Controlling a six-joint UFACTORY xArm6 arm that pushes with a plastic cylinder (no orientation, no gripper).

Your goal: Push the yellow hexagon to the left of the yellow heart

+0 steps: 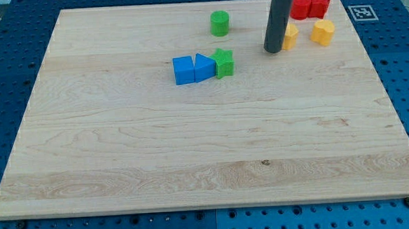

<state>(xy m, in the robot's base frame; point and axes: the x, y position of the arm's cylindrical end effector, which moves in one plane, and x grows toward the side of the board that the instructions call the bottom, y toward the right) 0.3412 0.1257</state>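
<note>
A yellow hexagon (291, 35) lies near the board's top right, partly hidden behind my rod. The yellow heart (322, 32) lies just to its right with a small gap between them. My tip (273, 51) rests on the board at the hexagon's left side, touching or nearly touching it.
Two red blocks (308, 6) sit side by side above the yellow ones, near the board's top edge. A green cylinder (219, 22) stands to the left of my tip. A blue cube (183, 70), a blue triangle (203, 67) and a green star (223, 62) form a row lower left.
</note>
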